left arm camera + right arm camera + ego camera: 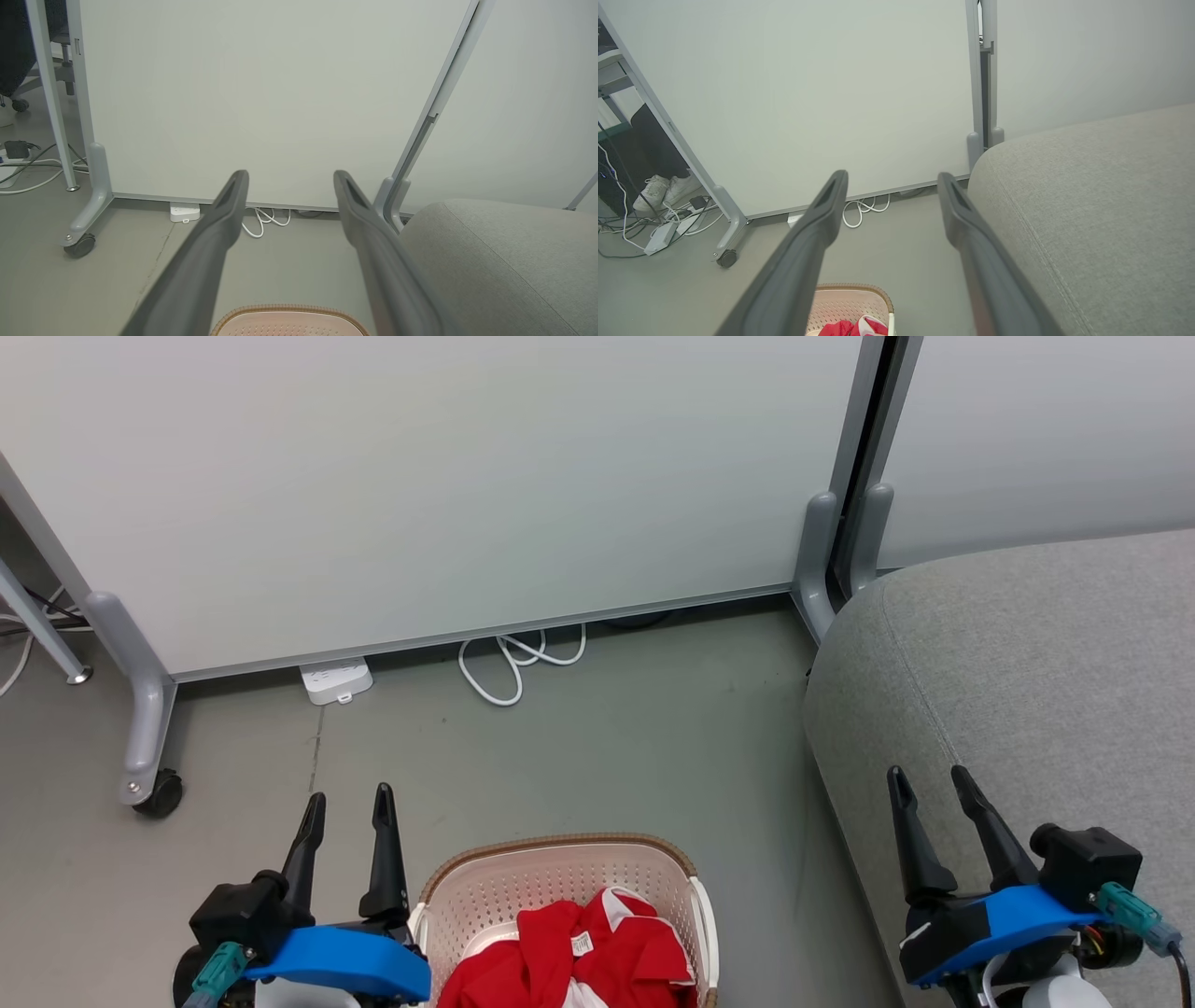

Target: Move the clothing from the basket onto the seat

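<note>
The basket [560, 841] sits on the gray floor [607, 756], low in the middle of the head view. It is cream white, with lots of little holes and a brown rim. The red clothes [579, 957] lie bunched up inside it. Some white bits and a small white tag show on top of the pile.

The seat [1027, 653] is on the right, near the basket, with a strip of floor between them. It is big, gray and soft, with a round corner and a sewn line running along it.

The left claw [350, 793] is just beside the left side of the basket. Its two dark fingers are apart and point at the wall panel [420, 476]. There is nothing between them. In the left wrist view, the brown rim of the basket shows low down between the two fingers.

The right claw [926, 773] is over the near edge of the seat. Its fingers are apart too, and nothing is in them.

The wall panel is big and white. It stands on gray legs, and one leg has a black wheel [159, 798]. A white cord [513, 663] lies curled on the floor at the foot of the panel. A white power strip [336, 679] lies close by. In the right wrist view, a pair of white shoes [665, 189] sits far to the left, beside some tangled wires.
</note>
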Robot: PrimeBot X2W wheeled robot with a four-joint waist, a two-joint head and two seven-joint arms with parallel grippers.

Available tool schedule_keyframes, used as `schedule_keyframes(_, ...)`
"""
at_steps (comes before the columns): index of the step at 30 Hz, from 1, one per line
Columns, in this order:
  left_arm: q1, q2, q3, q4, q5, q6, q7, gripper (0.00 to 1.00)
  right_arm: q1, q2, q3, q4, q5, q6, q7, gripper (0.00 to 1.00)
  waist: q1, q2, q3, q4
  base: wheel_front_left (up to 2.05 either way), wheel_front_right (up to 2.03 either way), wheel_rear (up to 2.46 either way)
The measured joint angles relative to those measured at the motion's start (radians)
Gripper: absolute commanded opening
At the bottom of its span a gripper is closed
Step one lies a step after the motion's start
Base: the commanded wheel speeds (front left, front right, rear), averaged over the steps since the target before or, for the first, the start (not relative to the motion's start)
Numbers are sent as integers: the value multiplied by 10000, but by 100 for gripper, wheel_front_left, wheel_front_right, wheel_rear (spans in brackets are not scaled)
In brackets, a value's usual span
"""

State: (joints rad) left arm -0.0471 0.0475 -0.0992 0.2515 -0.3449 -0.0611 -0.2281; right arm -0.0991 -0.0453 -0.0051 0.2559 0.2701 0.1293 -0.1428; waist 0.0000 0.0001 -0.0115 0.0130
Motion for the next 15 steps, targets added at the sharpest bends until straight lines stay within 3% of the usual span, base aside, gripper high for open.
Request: schedule_keyframes(15, 2, 12, -71, 167, 581, 27, -265, 100, -14, -12, -111, 61, -1149, 2, -84, 100, 0, 0, -46, 26, 0, 0, 0)
